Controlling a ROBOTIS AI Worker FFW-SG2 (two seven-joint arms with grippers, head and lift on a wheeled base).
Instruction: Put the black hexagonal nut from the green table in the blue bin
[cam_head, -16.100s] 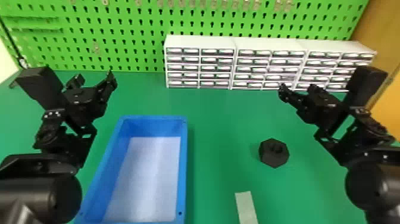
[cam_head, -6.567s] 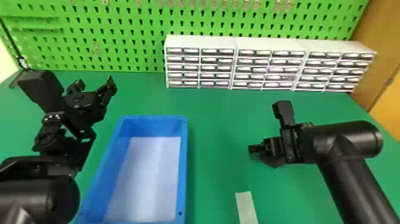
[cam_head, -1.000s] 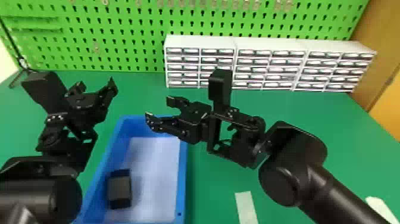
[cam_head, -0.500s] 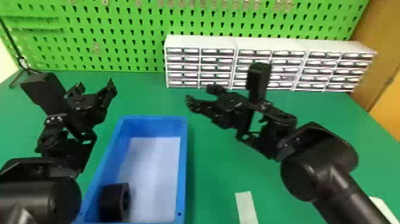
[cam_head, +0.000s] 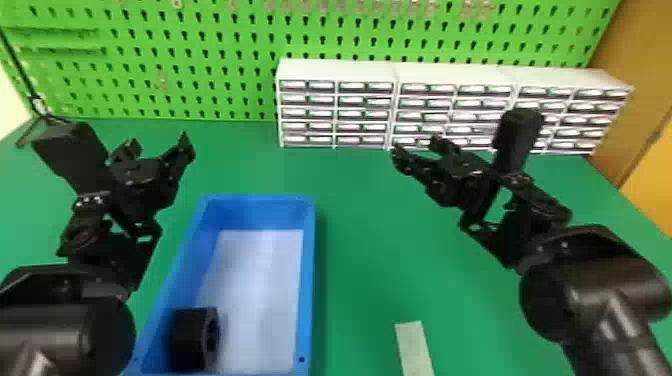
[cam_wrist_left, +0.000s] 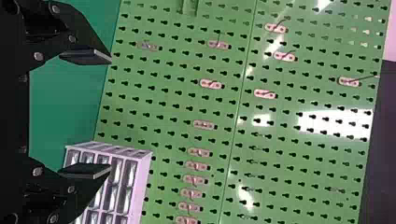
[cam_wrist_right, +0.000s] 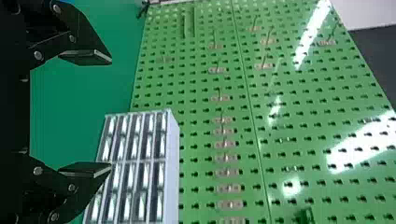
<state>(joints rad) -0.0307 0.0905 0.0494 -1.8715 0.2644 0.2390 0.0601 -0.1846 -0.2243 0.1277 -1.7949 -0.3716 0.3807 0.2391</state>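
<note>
**Black nut (cam_head: 192, 340) in blue bin (cam_head: 309, 280)**

The right gripper (cam_head: 415, 146), open and empty, has drawn back from over the bin. The nut rests inside, to that gripper's left and nearer the robot, so the task looks done. The left gripper (cam_head: 158, 143) is parked open.

The black nut (cam_head: 186, 340) stood on edge inside the open blue bin (cam_head: 308, 280), lower left of the frame.

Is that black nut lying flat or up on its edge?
On its edge: the nut in the blue bin has its hole facing sideways.
</note>
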